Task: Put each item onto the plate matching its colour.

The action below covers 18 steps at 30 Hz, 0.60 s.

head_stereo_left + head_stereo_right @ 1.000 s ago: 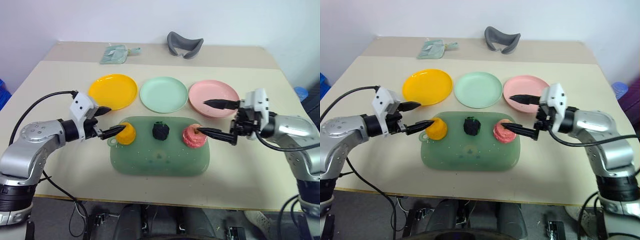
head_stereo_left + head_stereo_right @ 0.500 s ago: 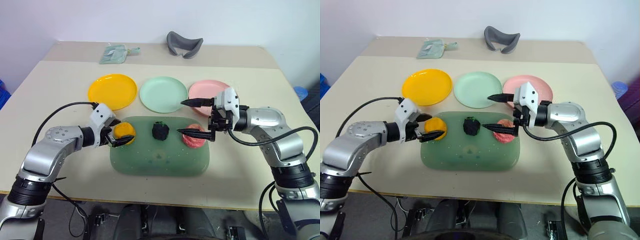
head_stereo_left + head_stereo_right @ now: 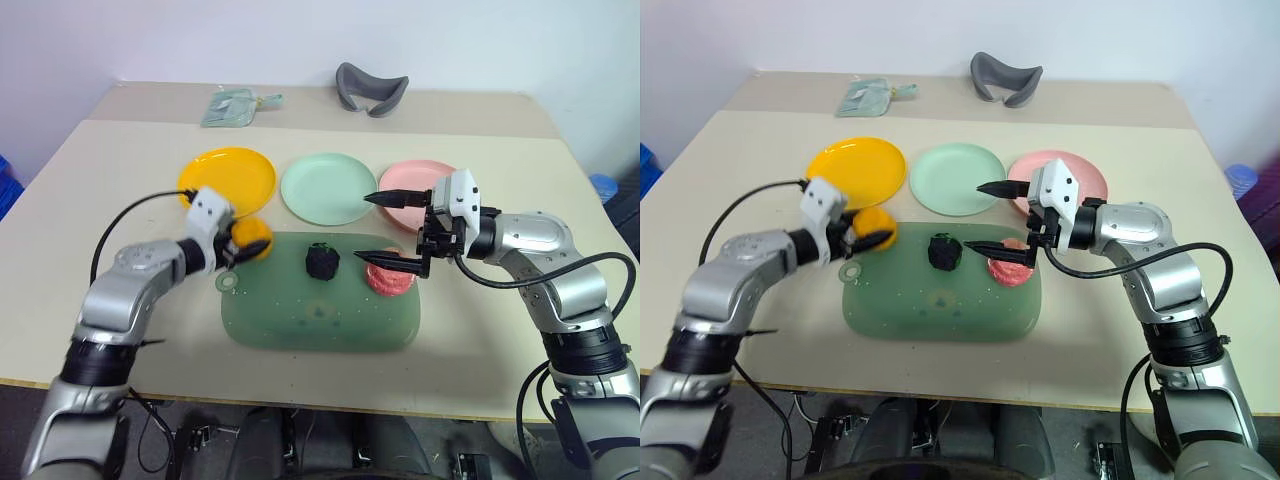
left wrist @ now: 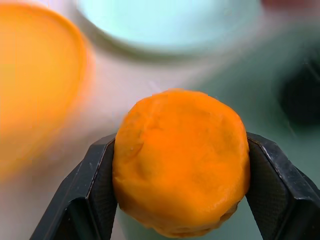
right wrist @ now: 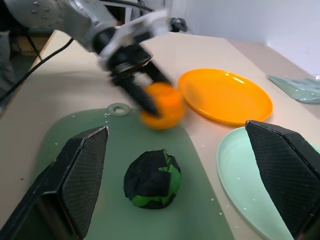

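On the beige table (image 3: 120, 150), a large translucent green rounded-rectangle tray (image 3: 318, 315) is set in front of three round shallow plastic plates: a yellow-orange plate (image 3: 228, 178), a mint green plate (image 3: 327, 187) and a pink plate (image 3: 405, 182); at the tray's left far corner the yellow-orange rounded toy lump (image 3: 250, 240) is clamped between the black fingers of the left gripper (image 3: 240, 245), seen squeezed on both sides in the left wrist view (image 4: 181, 161); the lump is held just beside the yellow-orange plate's near edge, not on it; the blackish dark-green knobbly lump (image 3: 321, 261) is left on the tray's middle; the pink-red toy apple (image 3: 390, 277) is sat at the tray's right side; the right gripper (image 3: 375, 228) is spread wide with nothing grasped, one finger over the apple, the other over the gap between green and pink plates; a grey curved cushion (image 3: 369, 88) and a pale green packet (image 3: 234, 106) are lying at the far edge.
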Tool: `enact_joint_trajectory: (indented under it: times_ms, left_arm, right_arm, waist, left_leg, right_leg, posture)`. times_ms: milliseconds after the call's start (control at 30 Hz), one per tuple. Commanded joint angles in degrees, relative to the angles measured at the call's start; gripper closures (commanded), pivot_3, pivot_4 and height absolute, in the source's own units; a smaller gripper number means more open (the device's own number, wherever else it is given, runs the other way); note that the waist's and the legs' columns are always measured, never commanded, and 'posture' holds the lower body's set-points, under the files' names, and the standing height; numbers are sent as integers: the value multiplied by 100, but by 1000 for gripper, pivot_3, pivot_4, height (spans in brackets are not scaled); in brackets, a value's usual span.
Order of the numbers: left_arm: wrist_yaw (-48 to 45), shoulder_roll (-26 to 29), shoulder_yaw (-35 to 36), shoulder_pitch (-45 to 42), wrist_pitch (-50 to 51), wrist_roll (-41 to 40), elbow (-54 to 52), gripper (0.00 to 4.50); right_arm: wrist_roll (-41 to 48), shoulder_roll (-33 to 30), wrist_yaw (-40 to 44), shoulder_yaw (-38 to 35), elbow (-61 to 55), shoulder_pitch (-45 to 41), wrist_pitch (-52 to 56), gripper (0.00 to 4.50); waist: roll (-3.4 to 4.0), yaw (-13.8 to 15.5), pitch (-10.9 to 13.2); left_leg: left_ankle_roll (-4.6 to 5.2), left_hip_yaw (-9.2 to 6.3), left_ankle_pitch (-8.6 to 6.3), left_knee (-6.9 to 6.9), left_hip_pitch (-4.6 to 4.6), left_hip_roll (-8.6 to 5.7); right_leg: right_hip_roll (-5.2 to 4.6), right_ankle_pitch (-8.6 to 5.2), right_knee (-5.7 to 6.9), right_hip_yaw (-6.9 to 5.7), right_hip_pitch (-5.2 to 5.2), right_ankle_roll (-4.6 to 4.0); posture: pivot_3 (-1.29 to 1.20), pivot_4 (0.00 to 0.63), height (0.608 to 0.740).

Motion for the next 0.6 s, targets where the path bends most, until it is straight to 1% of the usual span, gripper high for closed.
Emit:
enact_joint_trajectory:
  times_ms: [33, 167, 300, 367, 400, 433, 500, 567, 600]
  left_arm:
    - [1077, -245, 452, -777, -436, 463, 973, 1644]
    - [1935, -714, 546, -1696, -1307, 908, 2716, 1644]
    - [2214, -1057, 634, -2322, -2169, 1034, 4174, 1644]
    - [2179, -1133, 646, -2495, -2410, 1033, 4602, 687]
    - [2141, -1151, 631, -2537, -2482, 1041, 4722, 404]
    - [2093, -1154, 603, -2557, -2534, 1057, 4783, 20]
    - [1904, -1155, 576, -2530, -2555, 1022, 4742, 20]
    - [1726, -1027, 459, -2174, -2514, 1093, 4022, 20]
    - [1512, -969, 477, -1933, -2337, 964, 3509, 20]
  right_arm:
    - [-44, 92, -108, -155, 43, -113, -168, 0]
    - [-189, 222, -222, -135, 257, -211, -325, 0]
    - [-299, 307, -253, -129, 442, -275, -458, 0]
    - [-325, 322, -260, -134, 470, -279, -488, 0]
    - [-331, 324, -265, -139, 469, -267, -497, 0]
    - [-338, 323, -272, -142, 469, -256, -506, 0]
    - [-354, 321, -293, -147, 450, -230, -512, 0]
    - [-361, 324, -350, -162, 386, -183, -484, 0]
    - [-358, 325, -377, -165, 341, -153, -469, 0]
  waist:
    - [-3, -18, 1]
    - [-4, -25, 2]
    - [-13, -33, 7]
    - [-22, -34, 13]
    - [-27, -36, 16]
    - [-29, -38, 17]
    - [-30, -41, 18]
    - [-30, -50, 18]
    - [-30, -67, 18]
  left_leg:
    - [0, 0, 0, 0, 0, 0]
    - [0, 6, 0, -6, 0, -2]
    - [0, 16, 0, -4, 0, -2]
    - [-1, 16, 0, -5, -1, -2]
    - [-1, 17, 1, -6, -2, -2]
    - [-1, 17, 1, -7, -3, -2]
    - [-1, 19, 1, -7, -3, -2]
    - [-2, 18, 1, -8, -3, -1]
    - [-3, 19, 2, -10, -3, -1]
  right_leg:
    - [0, 0, -1, 0, 0, 0]
    - [0, 0, -3, -2, -1, 1]
    - [0, 0, -4, -4, -2, 1]
    - [0, 0, -3, -5, -3, 1]
    - [0, 0, -3, -6, -5, 1]
    - [0, 0, -3, -6, -5, 1]
    - [0, 0, -3, -6, -6, 1]
    - [1, 0, -3, -6, -6, 1]
    - [1, 0, -3, -6, -7, 1]
  posture:
    - [0, 150, 740]
    - [0, 150, 740]
    - [0, 150, 740]
    - [0, 150, 740]
    - [0, 150, 740]
    - [0, 150, 740]
    - [0, 150, 740]
    - [0, 150, 740]
    - [0, 150, 740]
